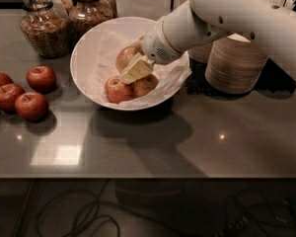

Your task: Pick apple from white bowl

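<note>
The white bowl [84, 68], lined with crumpled white paper, stands at the back middle of the grey table. Three yellow-red apples lie in it. The largest apple [125, 57] is at the back, and no sticker shows on it. Two smaller ones [117, 90] [147, 85] lie in front. My gripper [135, 69], pale yellow at the tip, reaches down into the bowl from the upper right. It sits just in front of the largest apple and above the two smaller ones. My white arm [227, 19] covers the bowl's right rim.
Several dark red apples [31, 106] lie on the table left of the bowl. Two glass jars [43, 31] stand behind at the left. A stack of light brown disposable bowls [235, 63] stands to the right. The table's front edge runs across at about three quarters down.
</note>
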Robot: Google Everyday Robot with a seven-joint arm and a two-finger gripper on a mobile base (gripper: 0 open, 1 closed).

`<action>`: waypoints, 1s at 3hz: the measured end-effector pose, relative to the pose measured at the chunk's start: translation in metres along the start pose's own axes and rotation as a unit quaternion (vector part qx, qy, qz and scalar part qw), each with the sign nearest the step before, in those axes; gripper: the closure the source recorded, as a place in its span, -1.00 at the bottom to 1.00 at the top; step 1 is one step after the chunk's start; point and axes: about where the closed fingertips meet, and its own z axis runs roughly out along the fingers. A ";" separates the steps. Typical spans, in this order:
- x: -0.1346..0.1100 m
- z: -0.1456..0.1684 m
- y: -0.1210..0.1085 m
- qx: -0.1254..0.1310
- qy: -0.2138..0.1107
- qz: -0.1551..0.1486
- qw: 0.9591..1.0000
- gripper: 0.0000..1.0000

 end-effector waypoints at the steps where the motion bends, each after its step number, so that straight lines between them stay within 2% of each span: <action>1: 0.000 0.000 0.000 0.000 0.000 0.000 1.000 0.31; 2: -0.003 0.001 0.003 -0.008 -0.005 -0.002 1.000 0.77; 3: -0.017 -0.011 0.001 -0.014 -0.031 -0.014 0.999 1.00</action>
